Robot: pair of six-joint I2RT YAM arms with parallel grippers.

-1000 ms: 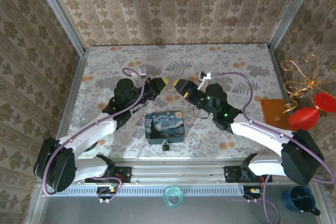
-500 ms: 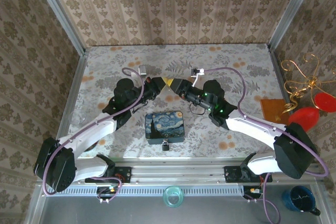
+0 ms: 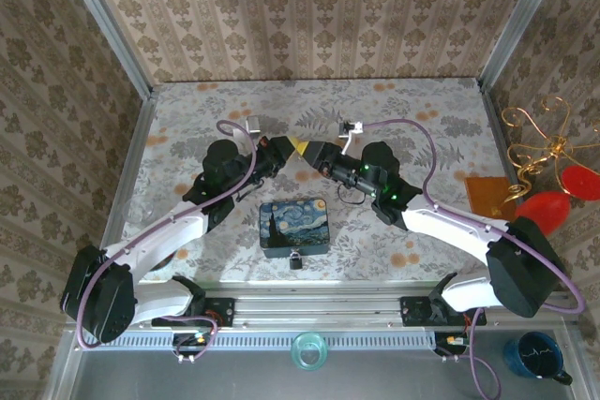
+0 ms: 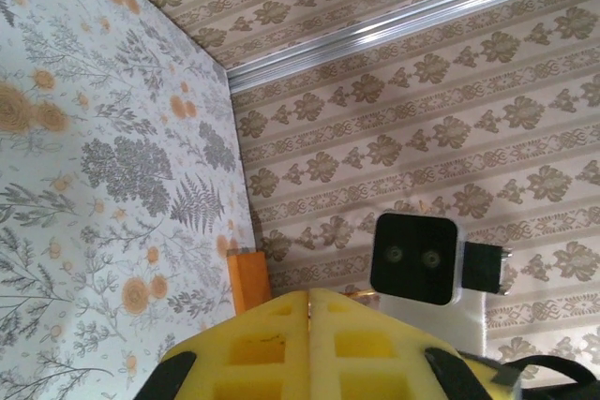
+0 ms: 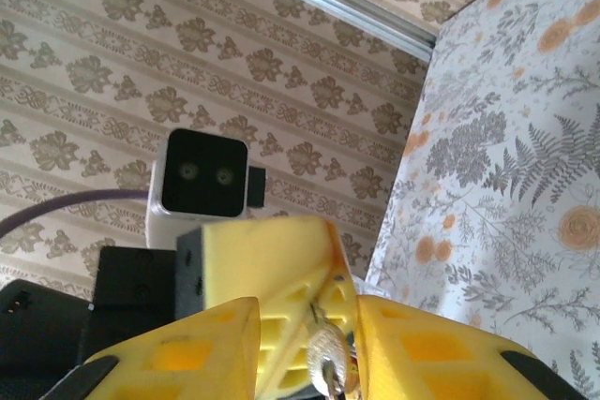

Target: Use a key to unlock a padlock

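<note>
From above, the left tool (image 3: 292, 145) and the right tool (image 3: 317, 151) meet tip to tip over the middle of the floral desk (image 3: 431, 114), their yellow ends touching or all but touching. Nearer the arm bases lies a blue box (image 3: 294, 222) printed with a starry night sky. The padlock (image 3: 295, 259), tiny and dark with a silvery shackle, sits at the box's near edge, touching it. It is well apart from both tools. A purple cable (image 3: 417, 130) loops over the right arm. Beyond the frame rail on the right stand a blue mug (image 3: 536, 355) and a gold wire ornament (image 3: 539, 133).

In the left wrist view, the left tool (image 4: 309, 330) has its two yellow fingers (image 4: 253, 348) pressed flat together with no gap. Nothing shows between them from this side. Just past them is a black camera housing (image 4: 413, 258) on the right arm, with the patterned wall (image 4: 450, 91) behind it and the desk (image 4: 84, 166) on the left.

In the right wrist view, the right tool (image 5: 307, 330) stands partly open, with its yellow fingers (image 5: 187, 348) on either side of a clear gap. The closed wedge of the left tool (image 5: 281, 255) points into that gap. At its tip is a small silvery key (image 5: 327, 362), lying between the right fingers and close to the right-hand one. Whether the left tip pinches the key, or either right finger touches it, cannot be told. The left arm's camera housing (image 5: 204, 173) sits above the wedge.
</note>
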